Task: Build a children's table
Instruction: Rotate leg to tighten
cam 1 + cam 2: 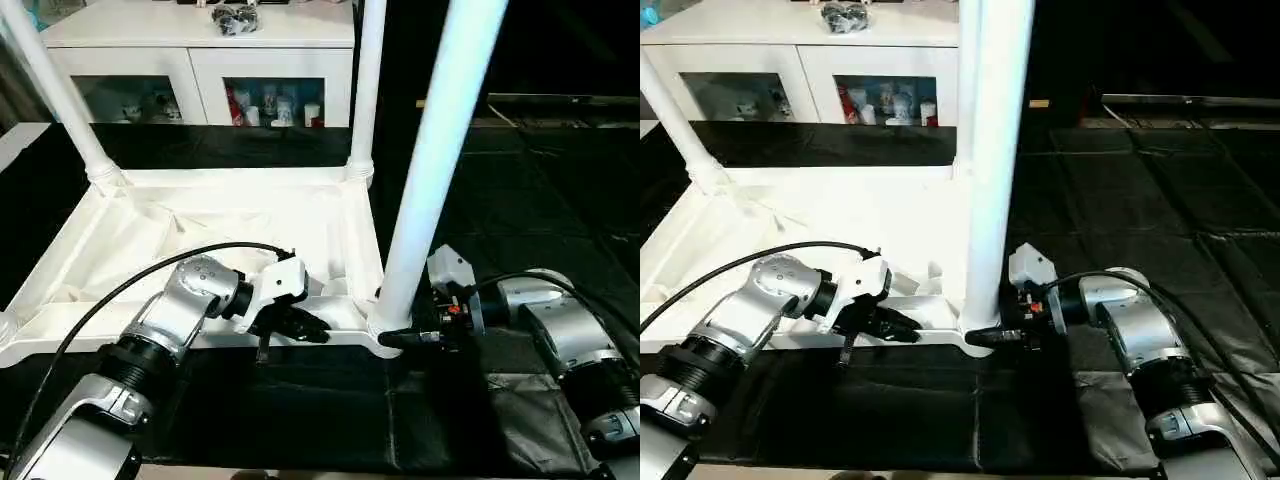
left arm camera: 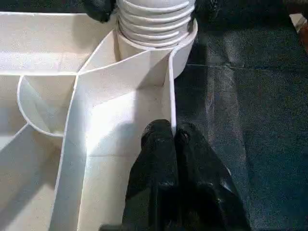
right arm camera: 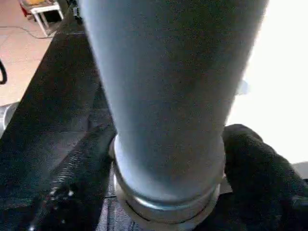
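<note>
While the all-white plastic children's table top [image 1: 200, 235] lies upside down on the black mat-covered work table, ribbed underside up, three white tapered tube legs are counted standing in its round corner sockets: one near leg [image 1: 430, 170] at the corner closest to the right arm, one far leg [image 1: 365, 90] at the corner behind it, one far-left leg [image 1: 60, 95] leaning outward. Long axis of each leg runs up and out of the top; the two on the right side stand near vertical. The top's long axis runs across the scene, left to right.

Two pincers. Left pincer [image 2: 174, 144] has its two black fingers pressed together, tips on the thin near rim wall of the table top, just beside the near leg's socket [image 2: 159, 48]. Whether the rim is actually pinched between them cannot be told. Right pincer [image 3: 168, 192] sits at the base of the near leg, one black finger [image 3: 77, 178] on each side of the tube, spread to the tube's width; touching or gripping cannot be told.

Behind the table top stands one white cabinet with glass doors [image 1: 200, 70], small bottles and cups inside, a dark bundled object [image 1: 235, 17] on its top.
</note>
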Tool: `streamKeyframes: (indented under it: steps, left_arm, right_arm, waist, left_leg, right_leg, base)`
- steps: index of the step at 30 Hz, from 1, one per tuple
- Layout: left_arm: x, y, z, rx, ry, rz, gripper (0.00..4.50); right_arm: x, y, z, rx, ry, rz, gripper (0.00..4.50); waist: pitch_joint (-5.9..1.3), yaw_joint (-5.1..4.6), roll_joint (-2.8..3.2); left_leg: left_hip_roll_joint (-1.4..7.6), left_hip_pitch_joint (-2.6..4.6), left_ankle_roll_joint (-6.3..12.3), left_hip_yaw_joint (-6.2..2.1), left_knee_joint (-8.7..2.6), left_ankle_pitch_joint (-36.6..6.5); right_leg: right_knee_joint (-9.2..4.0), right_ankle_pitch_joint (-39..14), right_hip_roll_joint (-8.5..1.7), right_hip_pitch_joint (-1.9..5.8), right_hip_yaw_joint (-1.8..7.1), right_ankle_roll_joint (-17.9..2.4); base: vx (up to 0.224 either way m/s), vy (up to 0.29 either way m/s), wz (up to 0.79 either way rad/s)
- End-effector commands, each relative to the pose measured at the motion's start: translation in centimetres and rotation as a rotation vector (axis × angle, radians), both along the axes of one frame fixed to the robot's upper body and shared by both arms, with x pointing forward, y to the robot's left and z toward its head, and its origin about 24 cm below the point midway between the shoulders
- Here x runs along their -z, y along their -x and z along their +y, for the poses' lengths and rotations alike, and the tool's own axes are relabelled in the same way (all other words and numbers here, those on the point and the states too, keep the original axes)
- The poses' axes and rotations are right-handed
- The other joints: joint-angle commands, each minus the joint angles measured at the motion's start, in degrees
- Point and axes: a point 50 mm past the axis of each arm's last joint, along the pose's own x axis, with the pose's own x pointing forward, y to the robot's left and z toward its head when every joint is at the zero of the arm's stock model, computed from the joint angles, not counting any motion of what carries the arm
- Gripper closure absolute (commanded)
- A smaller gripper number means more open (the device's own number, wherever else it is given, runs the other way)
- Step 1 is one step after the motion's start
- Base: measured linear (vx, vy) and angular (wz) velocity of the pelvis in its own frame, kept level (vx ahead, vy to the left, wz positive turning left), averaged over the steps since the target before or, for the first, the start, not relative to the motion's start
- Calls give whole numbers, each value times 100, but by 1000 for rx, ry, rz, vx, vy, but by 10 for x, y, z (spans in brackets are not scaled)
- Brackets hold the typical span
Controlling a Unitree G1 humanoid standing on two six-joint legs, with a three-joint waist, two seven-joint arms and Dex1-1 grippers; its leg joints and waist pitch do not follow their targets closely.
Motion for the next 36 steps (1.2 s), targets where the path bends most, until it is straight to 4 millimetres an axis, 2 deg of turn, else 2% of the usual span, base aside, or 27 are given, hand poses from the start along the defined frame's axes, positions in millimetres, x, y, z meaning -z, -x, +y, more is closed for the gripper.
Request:
streamKeyframes:
  steps: [1,3,5,11,15,16,17,19,20,21,22,23,24,25,26,28,29,31,33,34,36]
  left_arm:
    - [-4,4,-7,90,-8,-11,450]
    - [-3,4,-7,91,-8,-10,450]
    - [-3,5,-8,86,4,-3,450]
    - [-5,4,-11,50,41,18,450]
    - [-3,-3,-15,-89,64,6,450]
    - [-3,-4,-16,-122,70,4,450]
    - [-3,-6,-18,-157,80,1,450]
    - [-4,-10,-23,-237,110,-11,450]
    - [-6,-13,-29,-309,135,-19,450]
    - [-7,-14,-34,-345,149,-20,450]
    - [-7,-14,-34,-345,149,-20,450]
    - [-8,-14,-42,-407,174,-22,450]
    - [-9,-14,-46,-434,184,-23,450]
    - [-9,-15,-51,-464,190,-28,450]
    - [-9,-14,-58,-513,196,-30,450]
    - [-8,-14,-65,-559,193,-35,450]
    - [-8,-13,-70,-582,188,-41,450]
    - [-7,-13,-72,-596,181,-48,450]
    - [-7,-11,-75,-604,168,-56,450]
    - [-7,-11,-75,-601,164,-59,450]
    - [-8,-11,-71,-591,157,-65,450]
  right_arm:
    - [-4,-3,2,-18,8,-9,134]
    - [-2,-3,2,-21,2,-1,151]
    - [-2,-2,3,-24,-8,6,164]
    - [2,3,5,-27,-44,34,171]
    - [6,5,13,80,-157,77,173]
    - [8,5,15,118,-173,80,173]
    - [10,4,18,160,-184,80,173]
    - [16,4,27,240,-198,69,173]
    - [22,3,37,328,-217,48,173]
    - [26,2,43,388,-234,72,173]
    - [26,2,43,388,-234,72,173]
    - [31,0,53,493,-261,99,173]
    - [33,-2,58,538,-270,102,173]
    - [34,-3,63,570,-276,108,173]
    - [37,-5,72,626,-264,105,173]
    - [38,-8,80,671,-252,106,173]
    - [38,-10,85,703,-233,93,173]
    - [38,-12,88,724,-225,92,173]
    - [36,-14,92,734,-232,76,173]
    - [35,-14,93,732,-239,75,117]
    - [34,-14,91,738,-251,67,103]
  waist:
    - [-430,-24,-107]
    - [-430,-26,-85]
    - [-433,-30,-87]
    - [-439,-25,-78]
    - [-439,-32,-77]
    - [-425,-21,-77]
    - [-417,-39,-73]
    - [-404,-73,-69]
    - [-379,-99,-61]
    - [-378,-117,-70]
    - [-384,-172,-77]
    - [-372,-223,-71]
    - [-359,-254,-68]
    - [-370,-295,-80]
    - [-361,-355,-83]
    - [-369,-398,-91]
    - [-363,-437,-91]
    - [-366,-451,-90]
    - [-359,-462,-84]
    - [-361,-454,-84]
    - [-365,-452,-76]
  left_leg:
    - [89,25,426,36,-379,-1142]
    - [91,28,422,34,-381,-1156]
    - [86,27,419,36,-378,-1156]
    - [92,33,430,35,-376,-1135]
    - [93,31,455,41,-372,-1112]
    - [94,50,414,38,-380,-1192]
    - [84,34,351,33,-394,-1266]
    - [67,46,258,17,-412,-1441]
    - [68,54,191,18,-426,-1518]
    - [59,60,158,11,-430,-1568]
    - [47,19,115,-13,-449,-1571]
    - [38,-4,104,-26,-460,-1604]
    - [34,-5,98,-24,-462,-1650]
    - [23,28,82,-29,-448,-1714]
    - [22,6,90,-31,-448,-1712]
    - [-1,18,126,-26,-430,-1735]
    - [1,1,160,-29,-435,-1717]
    - [-4,22,205,-23,-423,-1763]
    - [4,7,223,-28,-435,-1783]
    - [0,14,237,-26,-434,-1787]
    - [6,4,260,-32,-445,-1770]
  right_leg:
    - [-365,-1669,-188,342,219,-1217]
    - [-367,-1648,-185,338,216,-1232]
    - [-366,-1599,-178,343,214,-1251]
    - [-348,-1469,-176,348,215,-1319]
    - [-341,-1424,-164,340,221,-1332]
    - [-372,-1568,-174,330,215,-1314]
    - [-391,-1743,-180,345,211,-1239]
    - [-436,-2115,-186,342,192,-1097]
    - [-469,-2301,-188,312,198,-1005]
    - [-487,-2417,-193,316,189,-957]
    - [-482,-2500,-194,362,172,-882]
    - [-492,-2665,-184,364,157,-776]
    - [-518,-2766,-183,351,152,-739]
    - [-555,-2910,-191,330,137,-685]
    - [-558,-2918,-185,328,140,-671]
    - [-587,-3014,-178,314,125,-629]
    - [-592,-2990,-175,312,126,-636]
    - [-617,-3039,-169,291,123,-596]
    - [-610,-2994,-161,290,124,-597]
    - [-612,-2978,-162,288,126,-587]
    - [-602,-2893,-163,297,132,-598]
  base:
    - [0,0,0]
    - [0,0,0]
    - [0,0,0]
    - [0,0,0]
    - [0,0,0]
    - [0,0,0]
    - [0,0,0]
    - [0,0,0]
    - [0,0,0]
    - [0,0,0]
    - [0,0,0]
    - [0,0,0]
    - [0,0,0]
    - [0,0,0]
    - [0,0,0]
    - [0,0,0]
    - [0,0,0]
    - [0,0,0]
    - [0,0,0]
    - [0,0,0]
    - [0,0,0]
